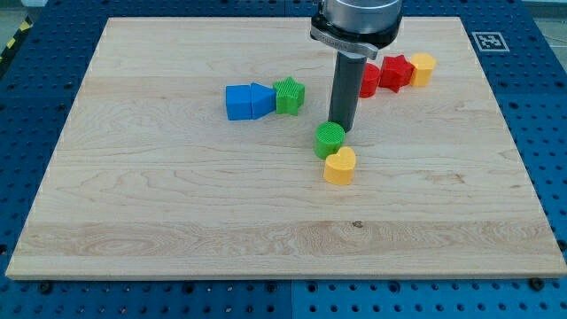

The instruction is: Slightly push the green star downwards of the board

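Observation:
The green star [289,95] lies on the wooden board [177,204], left of centre near the view's top, touching the right end of two blue blocks [249,102]. My tip [343,127] is down on the board to the right of the star and a little lower, about a block's width away from it. The tip stands just above the green cylinder [330,139] in the view and seems to touch its upper edge. A yellow heart [340,166] lies against the cylinder's lower right side.
A red block [369,79], a red star [395,71] and a yellow block [422,67] sit in a row right of the rod near the view's top. The board lies on a blue perforated table [545,106].

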Robot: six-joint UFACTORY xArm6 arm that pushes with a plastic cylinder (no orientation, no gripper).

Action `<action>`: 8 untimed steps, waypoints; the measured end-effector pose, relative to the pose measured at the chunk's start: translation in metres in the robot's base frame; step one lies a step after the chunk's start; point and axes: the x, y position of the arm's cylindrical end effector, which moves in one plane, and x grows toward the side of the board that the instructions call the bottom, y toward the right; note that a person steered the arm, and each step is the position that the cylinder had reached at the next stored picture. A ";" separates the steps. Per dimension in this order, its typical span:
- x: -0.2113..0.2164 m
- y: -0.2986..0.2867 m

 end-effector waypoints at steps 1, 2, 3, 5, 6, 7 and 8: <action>-0.015 0.000; -0.048 -0.012; -0.054 -0.018; -0.057 -0.018; -0.076 -0.020; -0.085 -0.021; -0.085 -0.031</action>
